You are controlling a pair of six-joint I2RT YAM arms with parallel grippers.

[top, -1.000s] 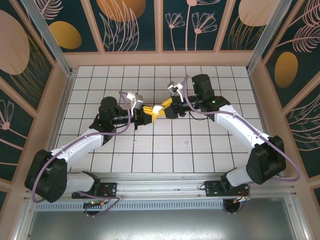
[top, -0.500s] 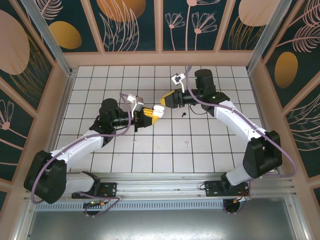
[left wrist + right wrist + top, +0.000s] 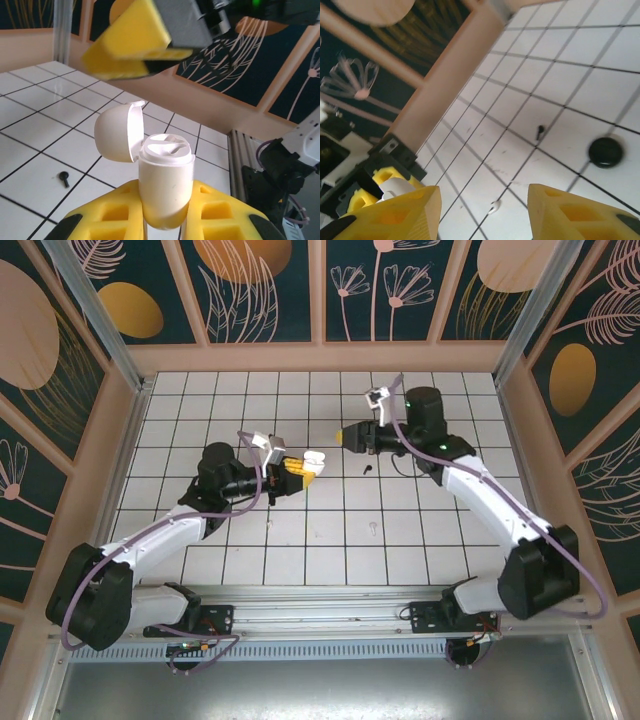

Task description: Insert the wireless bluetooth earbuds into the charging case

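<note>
The left fingers are clenching the white egg-shaped charging case, its lid hinged open. The right fingers are hanging released and empty. A tiny black stemmed earbud and a tiny white stemmed earbud are lying loose on the white tiled table, so inserting is looking unfinished. What is sitting in the sockets cannot be told.

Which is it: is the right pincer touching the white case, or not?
Apart. In the top view, bare floor tiles show between the right pincer and the white case, which the left pincer grips.
</note>
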